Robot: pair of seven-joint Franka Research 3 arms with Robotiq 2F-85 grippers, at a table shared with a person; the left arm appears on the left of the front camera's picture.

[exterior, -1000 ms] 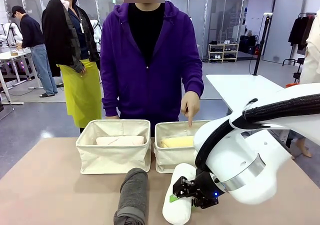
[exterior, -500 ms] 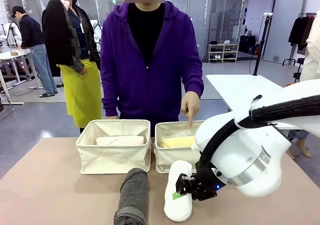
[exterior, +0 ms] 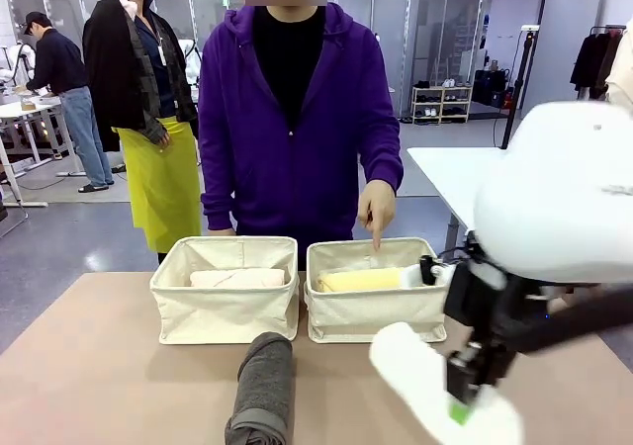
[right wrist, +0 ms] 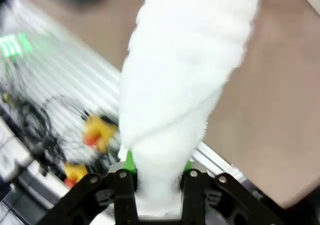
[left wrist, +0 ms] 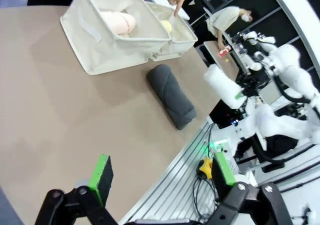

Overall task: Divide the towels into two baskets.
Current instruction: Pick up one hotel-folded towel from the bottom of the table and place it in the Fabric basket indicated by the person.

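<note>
Four towels are accounted for. At the left of the front view, the left basket (exterior: 226, 311) holds the pink towel (exterior: 242, 278), which lies crosswise with its long axis left to right. Lower centre, the grey towel (exterior: 262, 386) lies on the table (exterior: 99, 366), its long axis running from the camera toward the baskets. The right basket (exterior: 371, 316) holds the yellow towel (exterior: 361, 281), also crosswise. The person's hand (exterior: 376, 208) points a finger down at this basket's far rim. At lower right, the white towel (exterior: 425, 381) is clear of the table and tilted. Its long axis runs upper left to lower right and its free end points up-left toward the right basket. The right gripper (exterior: 463, 398) pinches its lower end. One second ago this towel lay on the table near bottom centre, roughly parallel to the grey one. It has since been lifted and carried rightward, and it now appears motion-blurred. The left wrist view adds the left gripper (left wrist: 161, 171), its fingers spread wide with nothing between them, over the table's near edge. The right wrist view adds the grip itself. The green pads (right wrist: 129, 160) are pressed on either side of the towel's near end, and the roll extends up the frame.
</note>
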